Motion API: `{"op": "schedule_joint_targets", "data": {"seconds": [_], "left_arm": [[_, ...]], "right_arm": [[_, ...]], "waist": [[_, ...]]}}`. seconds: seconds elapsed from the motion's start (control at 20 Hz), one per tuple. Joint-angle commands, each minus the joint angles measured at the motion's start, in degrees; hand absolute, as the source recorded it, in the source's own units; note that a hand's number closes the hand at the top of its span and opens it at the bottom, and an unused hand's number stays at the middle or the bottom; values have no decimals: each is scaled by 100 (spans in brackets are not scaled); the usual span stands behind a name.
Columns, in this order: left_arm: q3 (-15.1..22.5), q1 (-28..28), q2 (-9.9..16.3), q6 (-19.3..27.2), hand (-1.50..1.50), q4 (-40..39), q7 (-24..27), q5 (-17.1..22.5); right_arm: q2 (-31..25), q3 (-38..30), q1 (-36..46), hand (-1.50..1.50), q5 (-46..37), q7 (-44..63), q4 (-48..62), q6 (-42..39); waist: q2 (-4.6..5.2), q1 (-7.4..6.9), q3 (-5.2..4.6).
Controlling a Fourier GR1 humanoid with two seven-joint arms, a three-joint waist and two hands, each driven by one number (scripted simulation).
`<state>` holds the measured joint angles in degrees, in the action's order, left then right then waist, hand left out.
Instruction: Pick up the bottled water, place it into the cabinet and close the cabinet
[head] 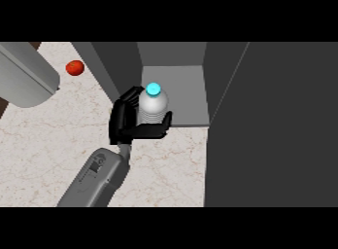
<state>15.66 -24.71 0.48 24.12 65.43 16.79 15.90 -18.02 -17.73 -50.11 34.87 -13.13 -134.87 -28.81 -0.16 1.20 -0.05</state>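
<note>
Left hand [131,121] grasps the bottled water [153,104] mid-body at the cabinet [176,95] mouth, twelve o'clock; probably light, rigid, slick plastic; hold below the cap.

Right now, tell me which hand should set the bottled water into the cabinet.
Left. The left hand is curled round the bottled water, holding it at the mouth of the open cabinet. The right hand is not in view.

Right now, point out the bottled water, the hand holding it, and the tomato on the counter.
bottled water [155,103]: head view, on its clear body below the blue cap.
hand [129,124]: head view, on the black palm.
tomato [74,67]: head view, on its middle.
</note>
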Motion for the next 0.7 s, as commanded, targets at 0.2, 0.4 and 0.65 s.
{"op": "schedule_joint_targets", "data": {"seconds": [0.2, 0.4, 0.65], "left_arm": [[-152, -1362, -46, 582, 150, -1142, -552, -144], [23, -1323, -46, 705, 150, -1139, -568, 32], [-47, -1441, -46, 895, 150, -1337, -478, 61]], "right_arm": [[-102, -50, 75, -150, 717, 361, -566, 158], [-85, 26, 58, -150, 688, 401, -774, 235], [-93, 0, -89, -150, 813, 284, -656, 116]], "waist": [[61, 112, -2], [64, 128, -7], [77, 231, -9]]}}
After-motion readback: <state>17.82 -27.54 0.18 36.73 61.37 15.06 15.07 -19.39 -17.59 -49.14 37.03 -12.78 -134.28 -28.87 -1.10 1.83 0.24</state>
